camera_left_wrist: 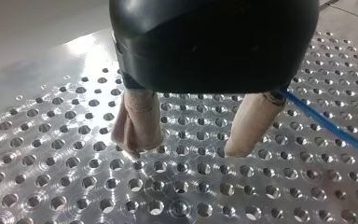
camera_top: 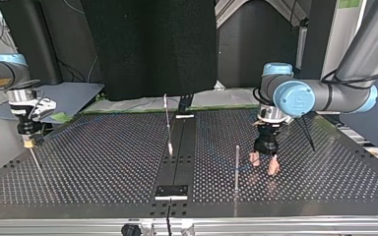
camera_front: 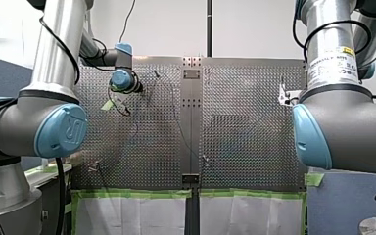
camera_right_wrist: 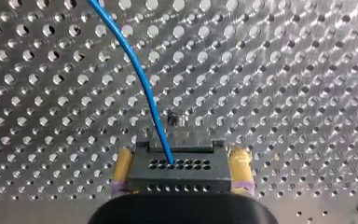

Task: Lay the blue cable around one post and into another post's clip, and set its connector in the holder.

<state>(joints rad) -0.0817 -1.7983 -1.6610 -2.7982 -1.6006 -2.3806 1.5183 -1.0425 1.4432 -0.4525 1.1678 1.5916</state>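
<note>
Right wrist view: right gripper (camera_right_wrist: 182, 158) has its yellow pads (camera_right_wrist: 121, 169) pinching a black connector (camera_right_wrist: 179, 171) from both sides, held low over the perforated table (camera_right_wrist: 284, 70). The blue cable (camera_right_wrist: 140, 77) leaves the connector's face and curves away ahead of the gripper over the holes. In the top view this gripper sits at the table's left edge, well apart from the rest. Left wrist view: left gripper (camera_left_wrist: 186, 151) – beige pads (camera_left_wrist: 137, 122) spread wide, nothing between them, tips close over the table. The cable passes just beside one pad; contact cannot be told. In the top view the left gripper hangs over the right half, near an upright post (camera_top: 236, 164). A leaning post (camera_top: 168, 123) stands by the dark middle strip. The cable's run between the two grippers is too faint to trace in the wide views – whether it rounds either post cannot be told.
</note>
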